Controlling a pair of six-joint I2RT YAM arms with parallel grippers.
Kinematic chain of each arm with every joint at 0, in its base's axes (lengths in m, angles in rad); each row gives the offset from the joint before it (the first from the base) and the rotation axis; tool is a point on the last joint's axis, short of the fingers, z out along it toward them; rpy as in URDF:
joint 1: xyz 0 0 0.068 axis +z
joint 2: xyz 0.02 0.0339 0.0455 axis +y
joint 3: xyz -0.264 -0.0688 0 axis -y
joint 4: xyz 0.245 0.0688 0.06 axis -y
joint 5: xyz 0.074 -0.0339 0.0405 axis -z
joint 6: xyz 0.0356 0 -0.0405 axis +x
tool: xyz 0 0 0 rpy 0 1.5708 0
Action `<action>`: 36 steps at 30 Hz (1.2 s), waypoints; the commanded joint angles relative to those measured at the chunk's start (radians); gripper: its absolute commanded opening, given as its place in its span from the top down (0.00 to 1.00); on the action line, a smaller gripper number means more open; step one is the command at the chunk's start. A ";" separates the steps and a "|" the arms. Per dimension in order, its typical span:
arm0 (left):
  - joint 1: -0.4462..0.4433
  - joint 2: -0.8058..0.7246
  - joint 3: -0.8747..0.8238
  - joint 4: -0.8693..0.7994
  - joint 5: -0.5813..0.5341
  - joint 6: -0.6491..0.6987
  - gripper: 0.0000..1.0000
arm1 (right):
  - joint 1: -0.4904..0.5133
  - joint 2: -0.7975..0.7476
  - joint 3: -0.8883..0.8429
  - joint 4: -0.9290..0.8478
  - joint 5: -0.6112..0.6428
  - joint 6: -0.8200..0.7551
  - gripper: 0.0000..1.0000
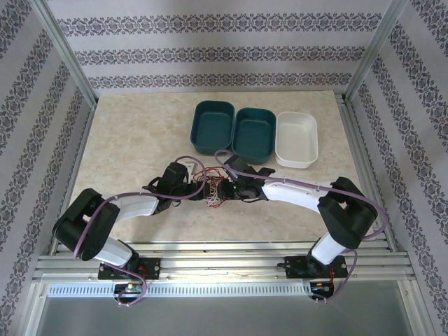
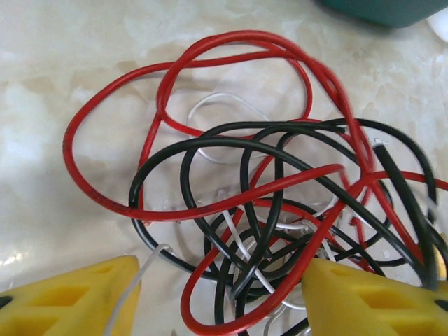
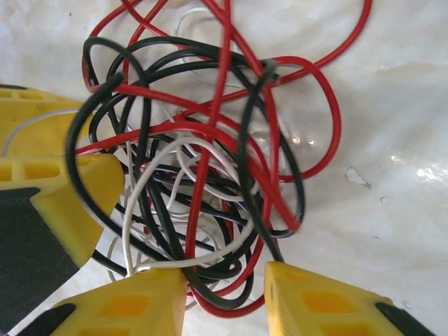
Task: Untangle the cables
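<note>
- Cables (image 1: 210, 189): one tangle of red, black and white strands on table (image 1: 126, 140), just nearer than teal tub (image 1: 253, 134).
- Left gripper (image 2: 224, 301): jaws well apart, astride the tangle, nothing clamped.
- Right gripper (image 3: 227, 301): narrower gap, several strands inside; no pinch evident.
- Handling, judged: light, limp, springy, slick; snags at crossings. Take one outer red loop, not the dense middle.

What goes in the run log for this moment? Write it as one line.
cables: one red, black and white tangle, nothing separated yet | left hand: open, strands inside | right hand: open, strands inside
</note>
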 commanded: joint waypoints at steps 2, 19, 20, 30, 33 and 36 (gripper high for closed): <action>-0.011 0.017 -0.004 0.073 -0.012 -0.022 0.57 | 0.002 -0.002 0.018 0.005 -0.013 0.009 0.74; -0.011 -0.018 -0.016 0.030 -0.102 -0.039 1.00 | -0.105 -0.198 -0.116 -0.042 0.059 0.040 1.00; -0.011 -0.035 -0.020 0.021 -0.109 -0.035 1.00 | -0.112 -0.220 -0.128 -0.050 0.068 0.045 1.00; -0.011 -0.189 -0.032 -0.115 -0.182 0.020 1.00 | -0.170 -0.420 -0.153 -0.172 0.188 0.018 1.00; -0.010 -0.194 -0.032 -0.130 -0.176 0.025 1.00 | -0.178 -0.439 -0.134 -0.211 0.202 0.002 1.00; -0.010 -0.205 -0.025 -0.173 -0.168 0.033 1.00 | -0.179 -0.448 -0.093 -0.280 0.229 -0.005 1.00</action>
